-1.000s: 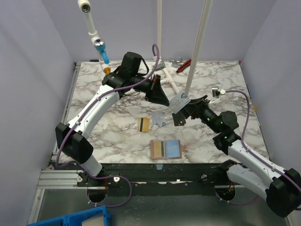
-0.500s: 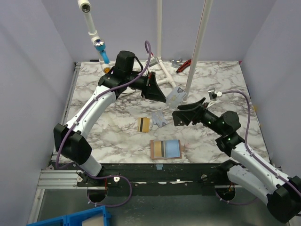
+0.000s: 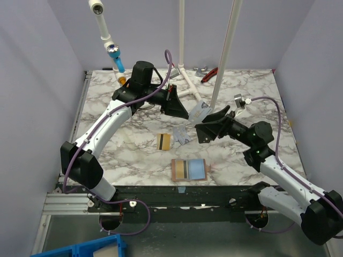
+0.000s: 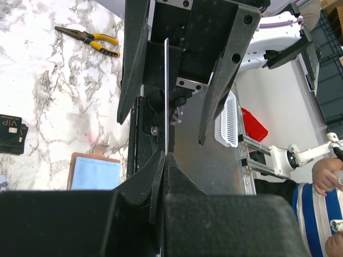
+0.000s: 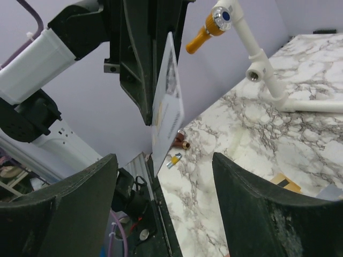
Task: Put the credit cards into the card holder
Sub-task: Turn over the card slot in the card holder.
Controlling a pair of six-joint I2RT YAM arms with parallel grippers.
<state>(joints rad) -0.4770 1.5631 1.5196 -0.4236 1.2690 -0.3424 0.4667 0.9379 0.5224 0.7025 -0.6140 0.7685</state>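
My left gripper (image 3: 187, 111) is shut on the silvery-grey credit card (image 3: 199, 111) and holds it in the air over the middle of the table. In the left wrist view the card (image 4: 166, 91) shows edge-on, pinched between my fingertips (image 4: 163, 159). My right gripper (image 3: 210, 124) is open just right of the card, jaws on either side of it and apart from it. It also shows in the right wrist view (image 5: 163, 160), facing the card (image 5: 167, 101). The tan card holder (image 3: 177, 170) lies open near the front edge, with a light blue card (image 3: 197, 169) in it. A gold card (image 3: 163, 141) lies flat.
More cards (image 3: 182, 135) lie beside the gold one, and a black card (image 4: 12, 134) shows in the left wrist view. White pipe pieces (image 3: 188, 85) and red pliers (image 3: 210, 75) lie at the back. Yellow-handled pliers (image 4: 91, 38) lie on the marble. A white pole (image 3: 222, 59) stands behind the grippers.
One second ago the left gripper already held the silvery-grey card; it has barely moved since. The right gripper was already open and now sits just beside it.
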